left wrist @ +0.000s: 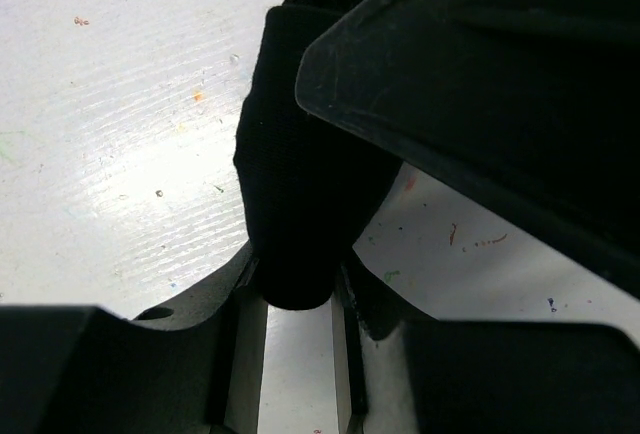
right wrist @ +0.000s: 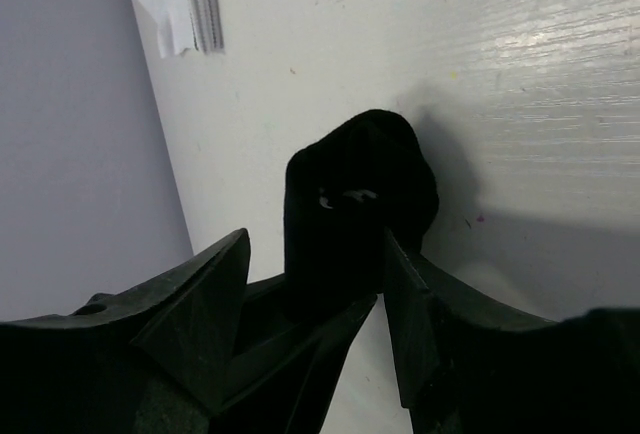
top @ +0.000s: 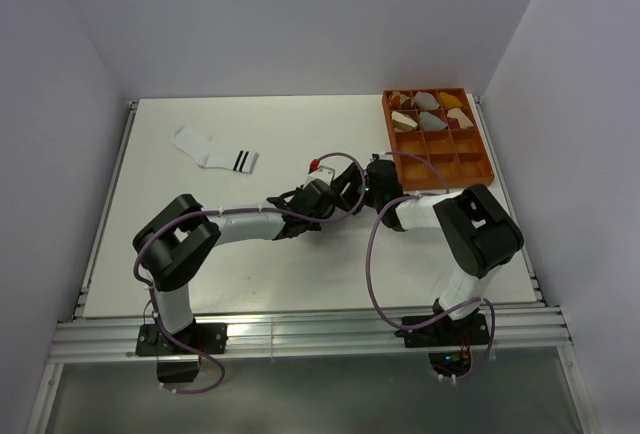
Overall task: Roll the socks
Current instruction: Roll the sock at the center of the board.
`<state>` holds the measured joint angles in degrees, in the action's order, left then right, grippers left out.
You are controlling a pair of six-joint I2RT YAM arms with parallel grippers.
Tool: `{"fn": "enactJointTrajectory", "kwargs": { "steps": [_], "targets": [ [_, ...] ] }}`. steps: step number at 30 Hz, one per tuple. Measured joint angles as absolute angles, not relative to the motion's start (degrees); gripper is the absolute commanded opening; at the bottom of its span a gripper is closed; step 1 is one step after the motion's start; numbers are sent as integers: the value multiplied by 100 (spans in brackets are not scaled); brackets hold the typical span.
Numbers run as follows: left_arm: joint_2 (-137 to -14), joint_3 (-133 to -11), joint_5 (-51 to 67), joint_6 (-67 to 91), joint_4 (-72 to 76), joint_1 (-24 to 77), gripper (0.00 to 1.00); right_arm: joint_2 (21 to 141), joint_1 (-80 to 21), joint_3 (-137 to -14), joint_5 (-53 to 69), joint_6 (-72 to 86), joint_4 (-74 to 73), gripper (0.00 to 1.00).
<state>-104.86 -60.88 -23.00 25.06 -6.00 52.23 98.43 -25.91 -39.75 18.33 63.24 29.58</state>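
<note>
The black sock [left wrist: 300, 184] is bunched into a thick roll near the middle of the table. My left gripper [left wrist: 295, 289] is shut on its near end, both fingers pressed against the fabric. In the right wrist view the same black sock [right wrist: 355, 204] stands between the jaws of my right gripper [right wrist: 315, 244], which is open: one finger touches the roll and the other stands a little apart from it. A bit of white stripe shows on the roll. The white sock [top: 215, 151] with two black cuff stripes lies flat at the far left. Both grippers [top: 325, 197] [top: 372, 176] meet mid-table.
An orange compartment tray [top: 470, 169] at the back right holds several rolled bundles in its far cells. It stands just right of the right gripper. The right arm's body fills the upper right of the left wrist view. White walls close in the table.
</note>
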Motion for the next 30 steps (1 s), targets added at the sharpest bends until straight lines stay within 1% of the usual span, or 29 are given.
{"fn": "enactJointTrajectory", "kwargs": {
  "steps": [1,4,6,7,9,10,12,13,15,16,18,19,21,22,24,25,27,30],
  "targets": [
    [-10486,-6088,-2303,2519,-604,5223,0,9874,-2591,-3959,1831,6346,3004,57],
    [-10486,-6093,-2303,2545,-620,5223,0,9996,-2591,-3883,1822,6390,3142,52],
    [-10486,-6099,-2300,2582,-637,5223,0,10071,-2591,-3824,1815,6425,3232,43],
    [-10486,-6101,-2300,2602,-644,5223,0,10103,-2591,-3785,1809,6453,3299,36],
    [-10486,-6104,-2300,2635,-657,5223,0,10136,-2591,-3728,1806,6495,3422,29],
    [-10486,-6110,-2300,2650,-670,5223,0,10149,-2589,-3704,1806,6506,3483,22],
    [-10486,-6114,-2298,2681,-679,5223,0,10186,-2589,-3673,1804,6514,3605,14],
    [-10486,-6117,-2296,2698,-685,5223,0,10206,-2589,-3667,1806,6495,3653,7],
    [-10486,-6128,-2279,2766,-711,5221,3,10252,-2589,-3667,1813,6449,3721,0],
    [-10486,-6132,-2272,2801,-718,5214,11,10272,-2589,-3667,1815,6414,3739,0],
    [-10481,-6130,-2196,2882,-716,5181,22,10307,-2589,-3673,1820,6309,3774,0],
    [-10468,-6121,-2119,2936,-709,5137,34,10322,-2589,-3684,1826,6233,3780,0],
    [-10392,-6049,-1894,3033,-650,5030,44,10337,-2589,-3728,1850,6073,3769,0],
    [-10337,-5986,-1750,3092,-613,4963,53,10342,-2589,-3760,1874,5959,3741,0],
    [-10167,-5804,-1468,3221,-543,4814,58,10353,-2591,-3833,1925,5697,3636,0],
    [-10066,-5708,-1332,3282,-532,4740,63,10359,-2591,-3854,1942,5594,3610,0],
    [-9804,-5502,-1004,3402,-491,4552,67,10379,-2591,-3929,1999,5365,3544,0],
    [-9306,-5157,-517,3590,-272,4219,79,10442,-2591,-4034,2110,5006,3514,0]
  ]
}}
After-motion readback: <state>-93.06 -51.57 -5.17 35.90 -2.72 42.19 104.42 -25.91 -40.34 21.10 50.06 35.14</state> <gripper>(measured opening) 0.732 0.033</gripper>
